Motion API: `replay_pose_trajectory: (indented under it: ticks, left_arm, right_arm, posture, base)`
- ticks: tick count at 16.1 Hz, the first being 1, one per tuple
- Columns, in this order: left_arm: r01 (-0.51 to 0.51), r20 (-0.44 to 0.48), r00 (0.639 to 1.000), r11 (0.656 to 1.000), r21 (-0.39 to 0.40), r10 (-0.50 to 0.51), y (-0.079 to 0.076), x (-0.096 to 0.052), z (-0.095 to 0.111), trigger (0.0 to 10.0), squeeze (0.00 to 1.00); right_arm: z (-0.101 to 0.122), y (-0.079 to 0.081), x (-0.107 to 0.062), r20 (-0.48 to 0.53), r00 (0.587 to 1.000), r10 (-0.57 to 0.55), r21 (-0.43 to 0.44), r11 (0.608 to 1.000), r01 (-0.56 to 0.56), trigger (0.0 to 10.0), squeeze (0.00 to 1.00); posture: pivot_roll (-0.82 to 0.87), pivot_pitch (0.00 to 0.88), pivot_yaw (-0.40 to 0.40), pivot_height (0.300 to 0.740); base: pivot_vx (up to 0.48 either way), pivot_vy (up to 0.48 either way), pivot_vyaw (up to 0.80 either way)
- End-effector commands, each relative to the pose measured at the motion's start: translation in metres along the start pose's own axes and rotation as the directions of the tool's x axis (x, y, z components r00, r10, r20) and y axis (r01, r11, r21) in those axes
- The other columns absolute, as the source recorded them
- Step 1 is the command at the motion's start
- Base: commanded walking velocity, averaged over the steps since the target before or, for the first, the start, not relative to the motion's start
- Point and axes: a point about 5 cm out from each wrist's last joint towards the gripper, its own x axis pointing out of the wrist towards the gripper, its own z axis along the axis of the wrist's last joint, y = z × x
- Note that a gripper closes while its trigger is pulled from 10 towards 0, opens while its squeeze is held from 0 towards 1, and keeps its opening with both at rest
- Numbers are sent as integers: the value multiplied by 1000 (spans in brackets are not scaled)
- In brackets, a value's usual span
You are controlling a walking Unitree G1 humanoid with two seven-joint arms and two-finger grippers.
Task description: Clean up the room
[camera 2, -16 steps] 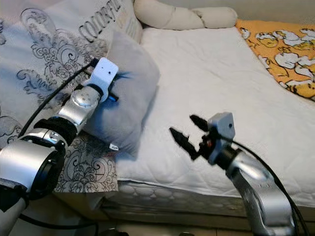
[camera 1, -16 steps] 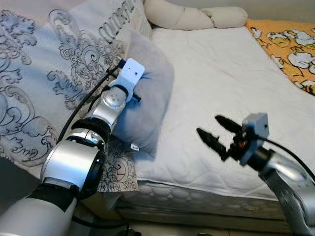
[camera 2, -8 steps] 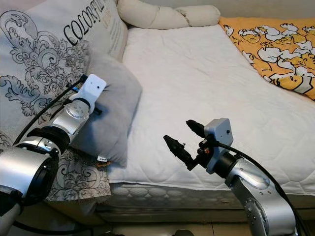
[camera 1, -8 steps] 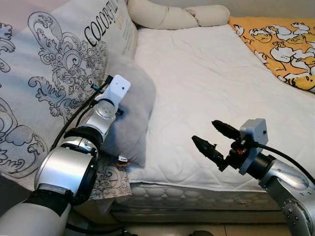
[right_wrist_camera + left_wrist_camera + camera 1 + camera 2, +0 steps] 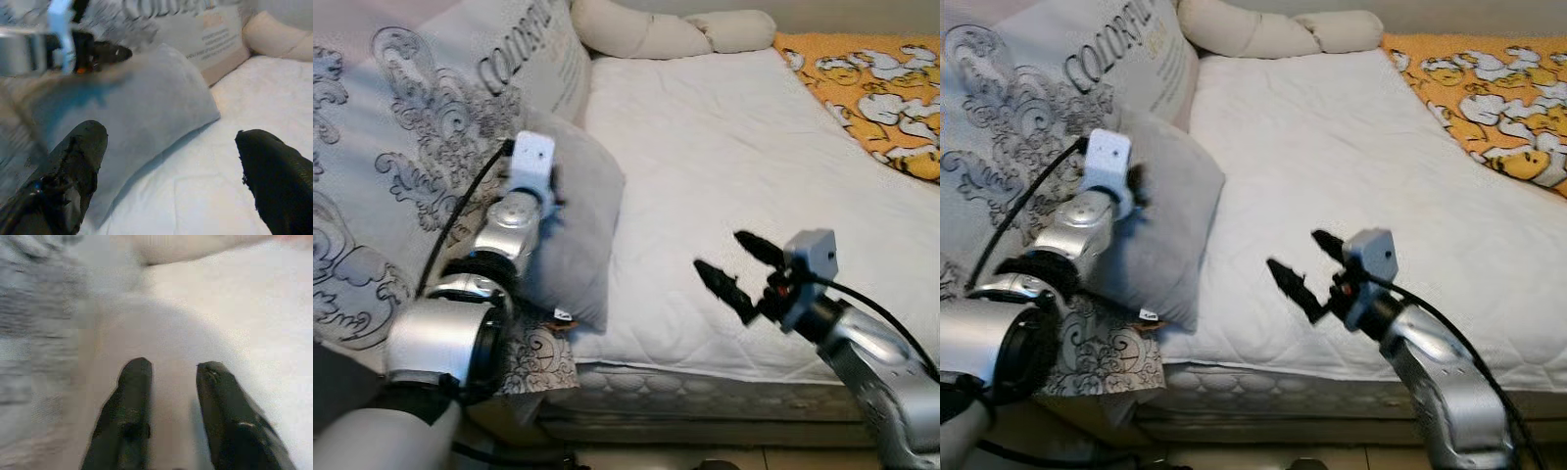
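One grey pillow [image 5: 579,211], rectangular, at the 9 o'clock edge of the bed [image 5: 744,166]. It stands tilted on one long edge and leans against a large patterned cushion [image 5: 421,147] printed with grey scrollwork and lettering. Long axis runs roughly from 12 o'clock down toward 6 o'clock, the lower corner, with a small tag, just short of the mattress edge. Broad face turned toward 3 o'clock, over the white quilted sheet.

Left claw [image 5: 168,382]: pressed against the pillow's upper part on its 9 o'clock side. In the left wrist view the two black fingers [image 5: 132,401] stand a narrow gap apart with grey fabric directly between and beneath them; whether they actually pinch the fabric cannot be told, the picture being blurred.

Right claw [image 5: 734,264]: hovering above the sheet near the bed's 6 o'clock edge, well apart from the pillow, pointing toward 10 o'clock. Fingers spread wide, holding nothing and touching nothing. The right wrist view looks past them at the pillow and the left arm.

Other items: two cream bolster pillows [image 5: 666,29] at 12 o'clock along the head of the bed; one orange blanket [image 5: 871,98] with white cartoon figures at 2 o'clock.
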Motion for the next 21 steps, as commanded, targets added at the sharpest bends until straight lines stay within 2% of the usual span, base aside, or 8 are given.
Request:
replay_pose_trajectory:
  ticks: [1,2,3,4,10,16,19,21]
  left_arm:
    - [82,18,997,992,-93,-81,-6,-1,-3,10000,976]
    - [93,28,995,991,-99,-91,-7,-2,-4,10000,976]
    - [93,37,995,992,-87,-90,-8,-4,-7,10000,627]
    - [37,37,999,999,5,-37,-7,-11,-20,10000,498]
    - [74,72,994,996,58,-78,-22,-51,-45,10000,502]
    - [34,118,992,996,85,-44,-11,-80,-39,10000,510]
    - [-50,63,997,996,69,46,3,-89,-55,10000,510]
    - [-81,23,997,995,57,80,10,-94,-64,10000,510]
  right_arm:
    - [-3,-3,5,15,999,-36,-7,999,36,10000,1000]
    - [-4,-3,7,20,999,-46,-2,999,46,10000,1000]
    - [-10,-11,11,-1,991,-135,1,991,135,10000,1000]
    - [-28,-30,16,-90,931,-354,0,935,356,10000,0]
    - [-51,-37,14,-168,844,-509,-35,859,511,10000,0]
    - [-47,-46,12,-98,796,-597,-16,801,599,10000,0]
    - [-37,-44,19,-1,787,-617,-5,787,617,10000,0]
    - [-41,-35,24,-35,847,-531,-22,848,530,10000,0]
  posture:
    - [-250,0,125,740]
    - [-246,0,127,740]
    - [-225,0,134,740]
    - [-208,0,138,740]
    - [-129,0,88,740]
    - [-63,0,40,740]
    - [-50,0,19,740]
    - [-54,0,13,740]
  base:
    - [0,0,0]
    - [0,0,0]
    - [0,0,0]
    - [0,0,0]
    - [0,-291,0]
    - [0,-404,0]
    - [0,-414,0]
    - [0,-414,0]
